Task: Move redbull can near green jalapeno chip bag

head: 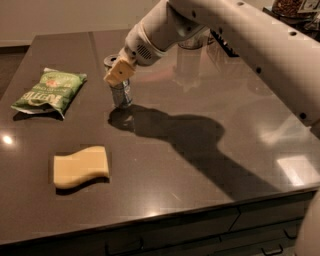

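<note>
The redbull can (121, 93) is a slim silver-grey can, upright, at the middle left of the dark table. My gripper (118, 73) comes in from the upper right and is shut on the can's upper part, its pale fingertip (117, 74) covering the can's side. The can's base is at or just above the tabletop; I cannot tell if it touches. The green jalapeno chip bag (49, 92) lies flat to the can's left, about a bag's width away.
A pale yellow wavy sponge block (81, 167) lies near the front left. The table's front edge (165, 215) runs below it, with drawers beneath. Dark items (295, 7) stand at the far right back. My arm (240, 35) spans the upper right.
</note>
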`<state>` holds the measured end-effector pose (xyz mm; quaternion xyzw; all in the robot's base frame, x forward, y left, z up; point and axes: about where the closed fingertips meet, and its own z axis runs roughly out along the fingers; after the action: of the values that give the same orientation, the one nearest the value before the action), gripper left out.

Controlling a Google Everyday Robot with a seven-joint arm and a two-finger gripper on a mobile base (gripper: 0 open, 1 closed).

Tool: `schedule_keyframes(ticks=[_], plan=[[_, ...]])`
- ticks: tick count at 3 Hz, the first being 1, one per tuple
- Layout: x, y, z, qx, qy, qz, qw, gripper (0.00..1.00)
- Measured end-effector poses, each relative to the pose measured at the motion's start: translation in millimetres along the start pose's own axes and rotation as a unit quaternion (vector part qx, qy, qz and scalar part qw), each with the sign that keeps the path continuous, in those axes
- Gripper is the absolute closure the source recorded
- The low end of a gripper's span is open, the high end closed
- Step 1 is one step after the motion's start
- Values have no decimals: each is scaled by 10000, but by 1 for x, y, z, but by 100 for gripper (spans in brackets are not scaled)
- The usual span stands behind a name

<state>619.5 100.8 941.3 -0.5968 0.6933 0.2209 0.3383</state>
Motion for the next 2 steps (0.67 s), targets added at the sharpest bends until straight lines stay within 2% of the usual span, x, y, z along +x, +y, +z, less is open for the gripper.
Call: schedule_keyframes(ticks=[2], plan=[[-40, -2, 39, -318, -295, -238, 9988, 100]])
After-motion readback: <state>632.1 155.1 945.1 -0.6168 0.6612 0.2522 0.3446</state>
